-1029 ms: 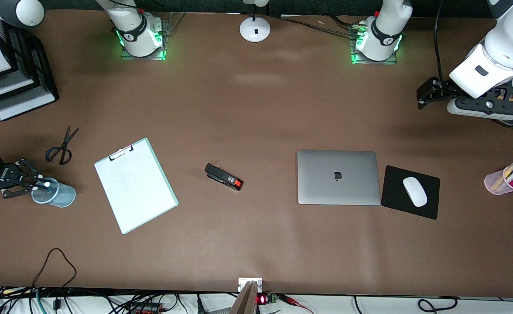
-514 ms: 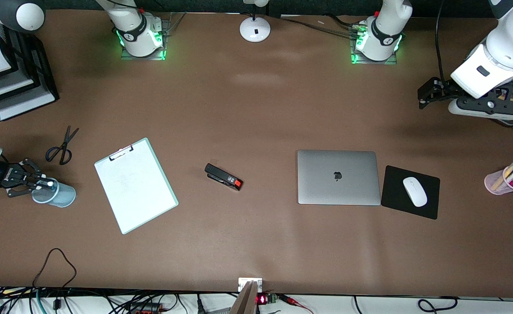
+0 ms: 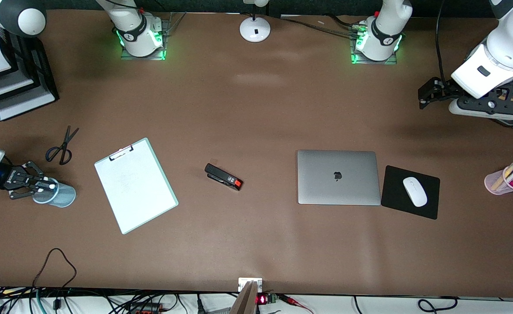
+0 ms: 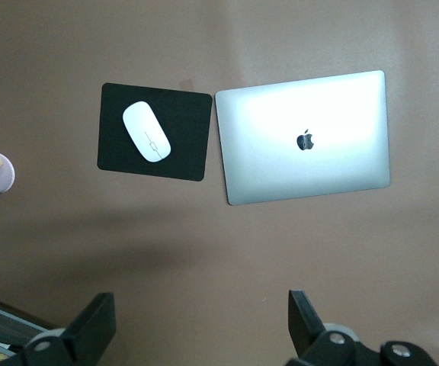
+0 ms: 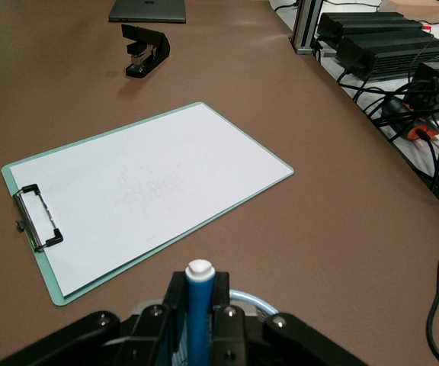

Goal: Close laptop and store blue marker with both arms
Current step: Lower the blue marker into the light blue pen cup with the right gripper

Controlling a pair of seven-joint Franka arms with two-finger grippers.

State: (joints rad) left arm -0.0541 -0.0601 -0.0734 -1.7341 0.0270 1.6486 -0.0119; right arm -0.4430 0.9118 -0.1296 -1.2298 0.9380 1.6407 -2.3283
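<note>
The silver-grey laptop (image 3: 338,177) lies shut on the table, its lid with the apple logo up; it also shows in the left wrist view (image 4: 305,137) and at the edge of the right wrist view (image 5: 148,10). My right gripper (image 3: 42,186) is shut on the blue marker (image 5: 200,313), whose whitish end (image 3: 52,186) shows over the rim of the pale blue cup (image 3: 56,194) at the right arm's end of the table. My left gripper (image 3: 423,97) is open and empty, held high over bare table toward the left arm's end, and waits (image 4: 197,328).
A clipboard (image 3: 135,185) and black stapler (image 3: 223,176) lie between cup and laptop, the scissors near the cup. A black mouse pad (image 3: 426,205) with white mouse (image 3: 414,191) lies beside the laptop. A pink pen cup (image 3: 504,179) stands farther along. Black trays (image 3: 16,87) stand at the right arm's end.
My right gripper has shifted slightly with the blue marker over the pale blue cup. The left arm has barely moved.
</note>
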